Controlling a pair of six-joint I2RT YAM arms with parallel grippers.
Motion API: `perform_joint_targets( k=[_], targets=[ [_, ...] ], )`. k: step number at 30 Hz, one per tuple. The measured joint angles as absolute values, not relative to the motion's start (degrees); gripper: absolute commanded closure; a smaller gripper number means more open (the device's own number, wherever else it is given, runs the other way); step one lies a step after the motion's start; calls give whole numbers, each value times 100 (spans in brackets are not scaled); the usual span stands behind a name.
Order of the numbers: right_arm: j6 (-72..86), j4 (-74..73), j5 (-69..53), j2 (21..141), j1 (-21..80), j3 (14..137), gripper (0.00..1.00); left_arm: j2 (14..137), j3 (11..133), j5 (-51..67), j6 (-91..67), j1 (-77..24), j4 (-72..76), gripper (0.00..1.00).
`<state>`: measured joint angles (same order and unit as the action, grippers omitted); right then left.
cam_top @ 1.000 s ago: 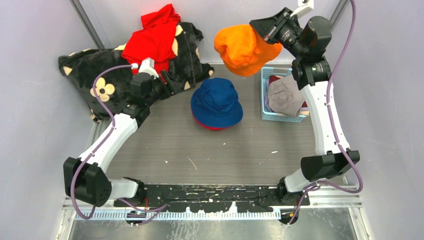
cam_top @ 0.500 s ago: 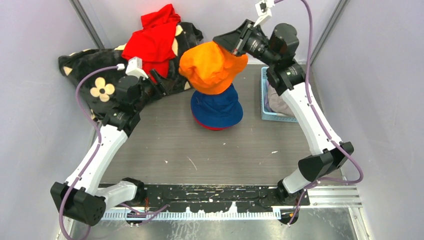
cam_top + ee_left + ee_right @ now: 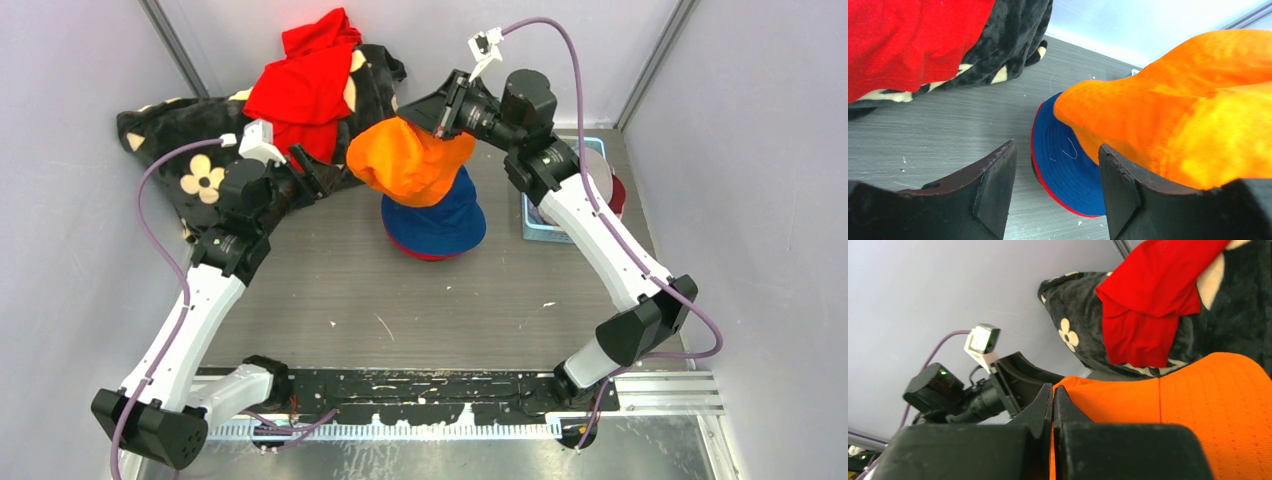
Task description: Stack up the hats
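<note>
Orange hat (image 3: 408, 160) is hanging from the right gripper (image 3: 441, 112) in the top view. It is sitting off toward the rear-left of the blue hat (image 3: 445, 218), which is lying on a red hat (image 3: 412, 254) mid-table. Crown isn't centred over the stack yet, so the right arm should be shifting it over the blue crown before lowering. Left gripper (image 3: 316, 172) is hovering by the black blanket (image 3: 190, 130).

Left wrist view: jaws are standing apart with nothing between them. Orange brim is overlapping the blue brim; touching or just above, hard to tell from here. This arm could be steadying the loose brim.

Right wrist view: fingers are clamping tight on a fold of orange fabric. Best let go only once the crown is seated, otherwise it is likely sliding off.
</note>
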<state>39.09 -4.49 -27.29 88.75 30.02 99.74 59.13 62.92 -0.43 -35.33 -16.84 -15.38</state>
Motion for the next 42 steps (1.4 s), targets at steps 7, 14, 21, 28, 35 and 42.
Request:
perform_joint_targets(
  k=[7, 14, 21, 28, 35, 42],
  targets=[
    [3876, -456, -2552, 8875, 3013, 9511, 99, 5782, 6294, -106, -3520, -1671, -1638, 38],
    [3806, -480, -2429, 8755, 2797, 9024, 99, 5800, 6296, -104, -3507, -1671, -1675, 38],
    [3861, -464, -2488, 8416, 1894, 8412, 99, 6014, 6322, -93, -3509, -1669, -1664, 38],
    [3898, -314, -2657, 8237, 1459, 7802, 99, 6283, 6333, -40, -3531, -1669, -1653, 39],
    [3894, -266, -2829, 8241, 1457, 7236, 99, 6536, 6333, 3, -3533, -1669, -1601, 39],
    [3835, -172, -2908, 8348, 1457, 7111, 99, 6648, 6263, 40, -3557, -1669, -1275, 38]
  ],
)
